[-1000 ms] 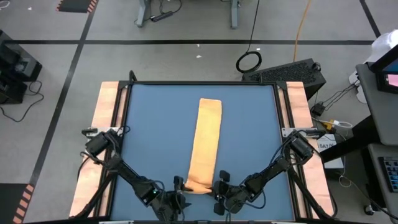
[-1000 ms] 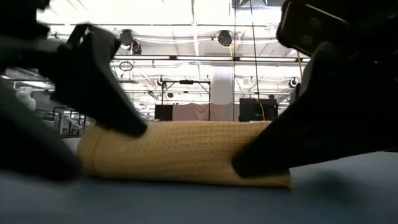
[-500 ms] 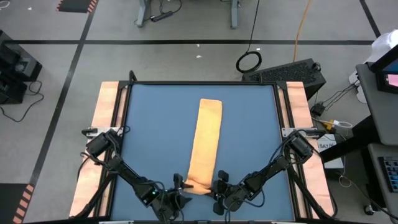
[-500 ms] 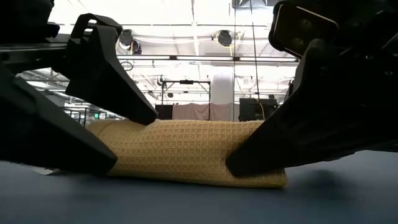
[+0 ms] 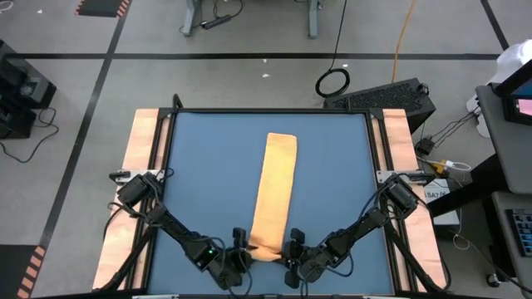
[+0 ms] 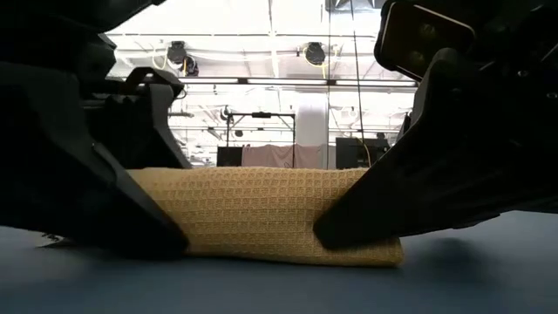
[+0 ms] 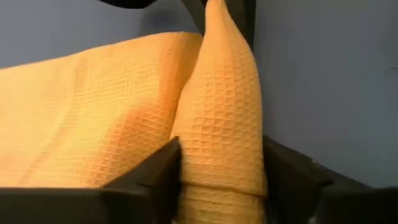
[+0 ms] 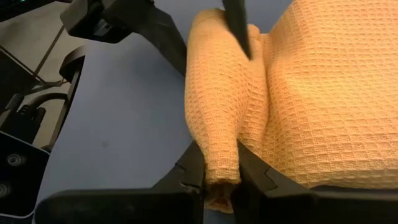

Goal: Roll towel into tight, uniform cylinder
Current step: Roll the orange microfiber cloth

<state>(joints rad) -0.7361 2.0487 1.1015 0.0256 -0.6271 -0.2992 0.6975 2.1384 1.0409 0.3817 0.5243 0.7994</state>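
The orange-yellow towel (image 5: pixel 278 178) lies as a long strip down the middle of the blue table (image 5: pixel 199 183). Its flat part rests on the table, and its near end is rolled into a short cylinder (image 6: pixel 261 209). My left gripper (image 5: pixel 241 249) is at the roll's left end, with its fingers half open and closing around the roll. My right gripper (image 5: pixel 291 249) is shut on the roll's right end. The white tag does not show. My left gripper has the roll's left end (image 7: pixel 205 168) between its two fingers (image 7: pixel 163 167), one on each side of the cylinder. It comes slanting down from the table's near left, along the roll. The roll lies on the table. My right gripper pinches the roll's right end (image 8: pixel 217 152) between its two fingers (image 8: pixel 194 167), and the cloth narrows there. It comes slanting down from the near right, along the roll, whose underside stays on the table.
Bare blue table lies on both sides of the strip. Wooden side boards (image 5: pixel 143 141) run along the left and right edges. The two arms cross the near corners. Cables and a black case (image 5: pixel 391 95) lie on the floor beyond the far right corner.
My left gripper has gone a little toward the roll's left end and down, and its fingers have closed in on that end. The roll and the strip have kept their place.
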